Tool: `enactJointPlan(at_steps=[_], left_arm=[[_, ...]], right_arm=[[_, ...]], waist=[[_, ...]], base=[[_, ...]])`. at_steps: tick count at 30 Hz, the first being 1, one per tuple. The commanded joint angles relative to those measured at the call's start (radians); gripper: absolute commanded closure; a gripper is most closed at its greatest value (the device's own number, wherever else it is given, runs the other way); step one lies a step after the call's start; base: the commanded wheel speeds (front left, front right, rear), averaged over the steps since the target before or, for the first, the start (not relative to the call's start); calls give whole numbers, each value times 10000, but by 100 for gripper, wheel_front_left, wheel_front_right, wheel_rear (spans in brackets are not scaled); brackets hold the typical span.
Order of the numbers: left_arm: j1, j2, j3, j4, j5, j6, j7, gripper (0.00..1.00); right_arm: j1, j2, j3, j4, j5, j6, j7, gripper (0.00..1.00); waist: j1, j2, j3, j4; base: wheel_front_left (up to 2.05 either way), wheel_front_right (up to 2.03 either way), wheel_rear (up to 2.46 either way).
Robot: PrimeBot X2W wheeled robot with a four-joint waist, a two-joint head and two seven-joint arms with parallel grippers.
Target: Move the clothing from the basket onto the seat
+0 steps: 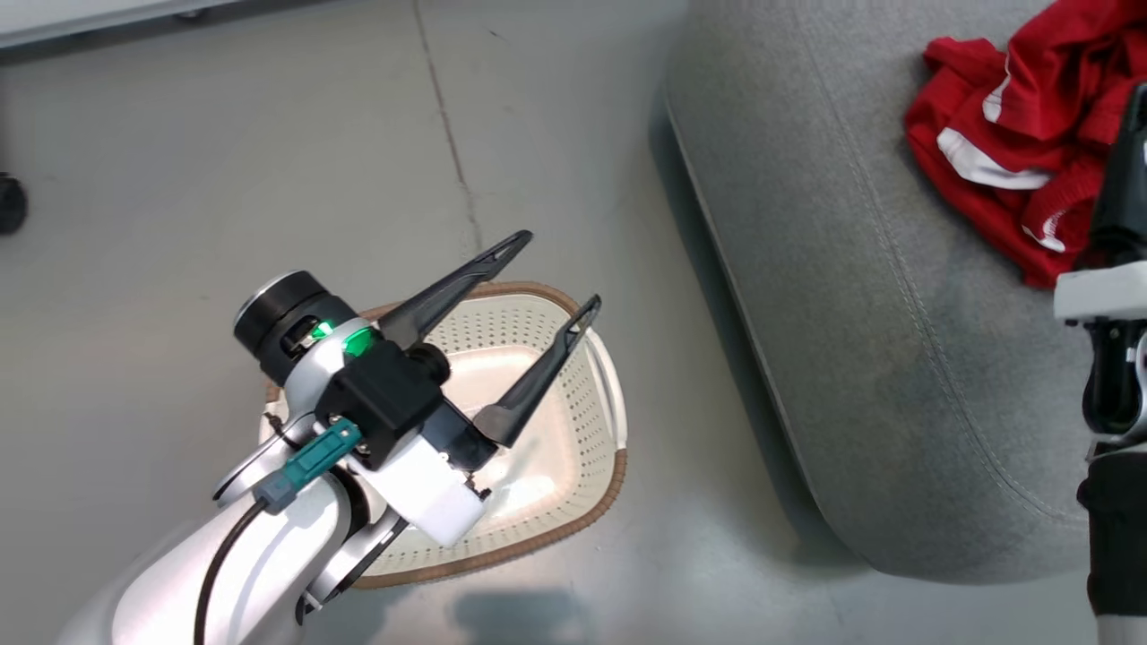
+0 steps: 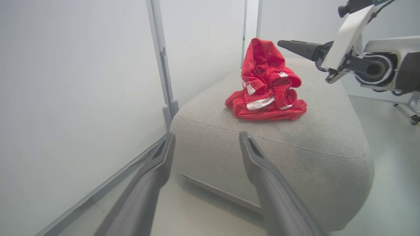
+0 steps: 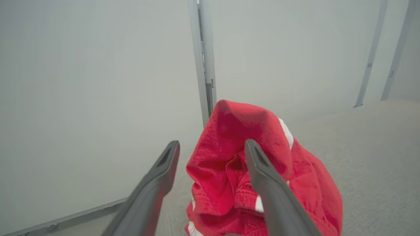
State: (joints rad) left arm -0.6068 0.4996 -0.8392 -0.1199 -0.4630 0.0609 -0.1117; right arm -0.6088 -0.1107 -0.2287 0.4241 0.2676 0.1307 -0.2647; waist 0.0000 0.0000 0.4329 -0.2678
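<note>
The red clothing (image 1: 1013,134) with white stripes lies in a crumpled heap on the grey seat (image 1: 851,313), near its far end. The cream basket (image 1: 618,475) with the brown rim stands on the floor left of the seat, and no fabric shows inside it. My left gripper (image 1: 563,270) hangs open above the basket, holding nothing. In the left wrist view its fingers (image 2: 207,136) point at the seat (image 2: 295,144) and the heap (image 2: 265,88). My right gripper (image 3: 211,147) is open just above the clothing (image 3: 229,170), whose peak rises behind its right-hand finger.
White wall panels with grey posts (image 2: 160,59) stand behind the seat. A dark caster wheel (image 1: 11,204) sits on the floor at the far left. A floor seam (image 1: 448,134) runs past the basket. My right arm (image 1: 1111,358) stands over the seat's near edge.
</note>
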Motion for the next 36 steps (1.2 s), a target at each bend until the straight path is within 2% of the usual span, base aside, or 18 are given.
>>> enactJointPlan(at_steps=[1, 5, 13, 19, 24, 32, 36], left_arm=[[134, 53, 95, 54, -81, 95, -96, 0], [545, -46, 442, 285, -453, 442, -573, 0], [1296, -207, 991, 853, -1081, 884, -1095, 0], [2015, -238, 1580, 1260, -1620, 1266, -1335, 0], [2663, -183, 2018, 1406, -1925, 1470, -1444, 0], [3905, 62, 2868, 1356, -2157, 2008, -1504, 0], [4344, 100, 3109, 1312, -2164, 2123, -1518, 0]], right_arm=[[216, 23, 34, -180, -107, 2, -21, 0], [1098, 289, 374, -1424, -381, 2, -23, 0], [2307, 550, 1275, -2365, -937, 2, 123, 0], [3066, 609, 1878, -2762, -1166, 2, 436, 0], [3691, 622, 2222, -2879, -927, 2, 589, 0], [4451, 616, 2691, -2989, -1055, 2, 785, 0], [4718, 616, 2684, -3078, -1126, 2, 837, 0]], waist=[[0, 0, -285, 303], [0, 0, -716, 944], [0, 0, -1417, 1678], [0, 0, -2030, 2069], [0, 0, -2561, 2345], [0, 0, -3223, 2429], [0, 0, -3441, 2483]], base=[[0, 0, 0], [0, 0, 0], [0, 0, 0], [0, 0, 0], [0, 0, 0], [0, 0, 0], [0, 0, 0]])
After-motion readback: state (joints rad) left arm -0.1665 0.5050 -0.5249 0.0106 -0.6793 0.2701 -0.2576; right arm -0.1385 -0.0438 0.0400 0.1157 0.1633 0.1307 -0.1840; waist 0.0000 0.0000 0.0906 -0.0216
